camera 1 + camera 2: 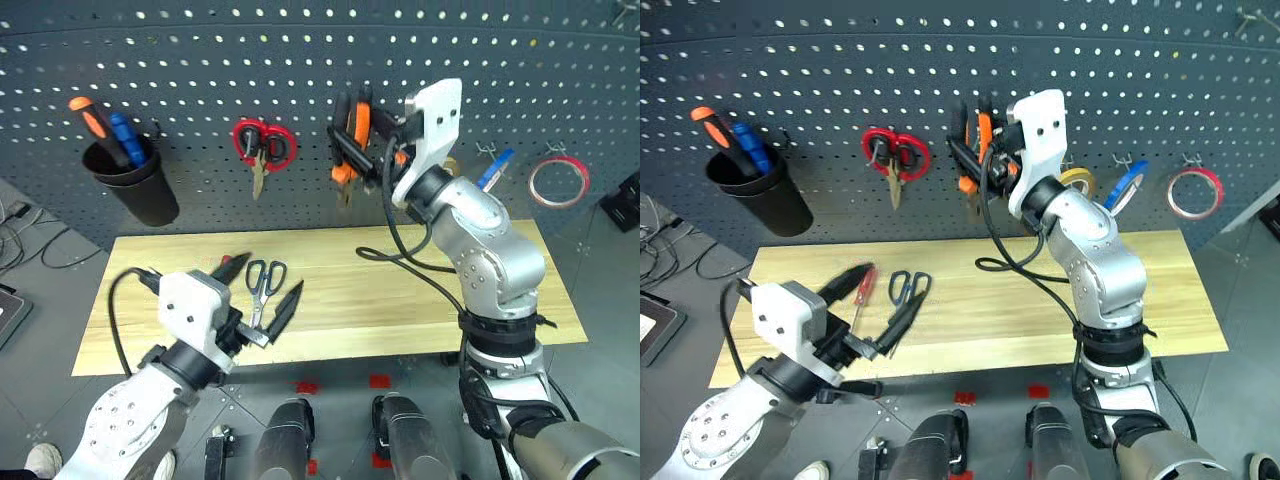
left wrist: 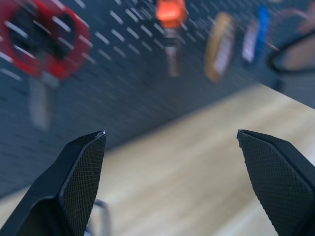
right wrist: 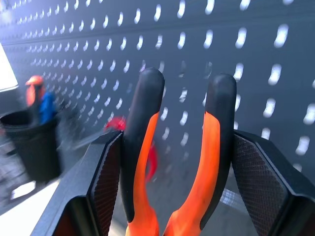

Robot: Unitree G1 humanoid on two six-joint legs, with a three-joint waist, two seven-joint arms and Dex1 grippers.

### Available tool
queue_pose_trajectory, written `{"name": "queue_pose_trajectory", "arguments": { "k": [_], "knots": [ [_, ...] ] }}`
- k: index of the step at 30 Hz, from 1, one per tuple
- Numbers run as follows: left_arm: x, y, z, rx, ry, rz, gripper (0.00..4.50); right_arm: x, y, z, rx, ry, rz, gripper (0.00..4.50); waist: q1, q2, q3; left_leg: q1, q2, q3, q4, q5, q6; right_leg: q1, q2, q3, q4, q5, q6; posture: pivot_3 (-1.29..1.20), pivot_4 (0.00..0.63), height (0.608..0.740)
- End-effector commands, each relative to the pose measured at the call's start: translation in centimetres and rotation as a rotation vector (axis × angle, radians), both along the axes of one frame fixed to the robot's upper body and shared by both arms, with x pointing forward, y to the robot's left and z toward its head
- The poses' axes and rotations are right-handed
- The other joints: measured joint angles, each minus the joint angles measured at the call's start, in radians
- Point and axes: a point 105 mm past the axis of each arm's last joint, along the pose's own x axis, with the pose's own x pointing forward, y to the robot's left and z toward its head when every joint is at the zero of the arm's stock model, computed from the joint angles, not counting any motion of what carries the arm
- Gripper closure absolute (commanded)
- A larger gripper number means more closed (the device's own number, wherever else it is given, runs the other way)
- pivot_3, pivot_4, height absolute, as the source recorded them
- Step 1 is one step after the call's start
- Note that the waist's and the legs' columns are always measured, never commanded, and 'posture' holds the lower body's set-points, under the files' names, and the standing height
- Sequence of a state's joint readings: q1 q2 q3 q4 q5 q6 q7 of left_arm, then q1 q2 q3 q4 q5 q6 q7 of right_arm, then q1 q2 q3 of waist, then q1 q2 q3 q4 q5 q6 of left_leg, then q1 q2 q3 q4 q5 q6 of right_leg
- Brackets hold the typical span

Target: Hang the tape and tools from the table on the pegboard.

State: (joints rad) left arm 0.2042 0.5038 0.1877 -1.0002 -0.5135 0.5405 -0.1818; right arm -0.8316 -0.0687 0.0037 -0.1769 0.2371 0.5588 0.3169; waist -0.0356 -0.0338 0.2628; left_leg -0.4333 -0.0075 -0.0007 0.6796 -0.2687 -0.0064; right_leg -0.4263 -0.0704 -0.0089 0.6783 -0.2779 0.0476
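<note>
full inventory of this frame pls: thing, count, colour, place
pegboard: 1, dark grey, behind table
table: 1, light wood, below pegboard
black cup: 1, on pegboard far left, holding orange and blue screwdrivers
red scissors: 1, hanging on pegboard
pliers: 1, orange and black handles, held up at pegboard by right hand
yellow tape: 1, on pegboard
blue tape: 1, on pegboard
red tape: 1, on pegboard far right
dark-handled scissors: 1, on table
red-handled screwdriver: 1, on table
left hand: open, above table
right hand: shut on pliers
</note>
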Motion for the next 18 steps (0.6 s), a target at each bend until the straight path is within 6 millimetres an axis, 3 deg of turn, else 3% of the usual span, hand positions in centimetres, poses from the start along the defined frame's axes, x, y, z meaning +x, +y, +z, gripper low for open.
{"name": "queue_pose_trajectory", "arguments": {
  "k": [1,8,18],
  "knots": [
    [-0.1,0.7,3.2,0.013,-0.143,0.067,0.00,-0.2,-0.1,4.1,0.067,-0.203,-0.046,1.41,0.007,0.000,-0.010,0.001,0.000,0.000,0.000,0.000,0.000,0.001,0.000,0.000,0.000,0.000,0.000,0.02,0.133,0.740],
    [1.8,1.7,6.0,0.016,-0.254,0.135,0.00,1.5,0.4,6.8,0.139,-0.335,-0.128,1.41,0.008,-0.001,-0.040,0.001,0.000,0.000,-0.001,0.001,-0.001,0.001,0.005,0.000,0.001,0.000,0.000,0.04,0.118,0.740],
    [4.2,0.3,5.9,-0.041,-0.266,0.104,0.00,3.5,0.5,5.3,0.082,-0.372,-0.219,1.41,0.009,0.000,-0.054,0.001,0.001,0.000,0.000,0.001,-0.001,0.002,0.006,0.000,0.002,0.000,0.000,0.03,0.124,0.740]
  ]
}}
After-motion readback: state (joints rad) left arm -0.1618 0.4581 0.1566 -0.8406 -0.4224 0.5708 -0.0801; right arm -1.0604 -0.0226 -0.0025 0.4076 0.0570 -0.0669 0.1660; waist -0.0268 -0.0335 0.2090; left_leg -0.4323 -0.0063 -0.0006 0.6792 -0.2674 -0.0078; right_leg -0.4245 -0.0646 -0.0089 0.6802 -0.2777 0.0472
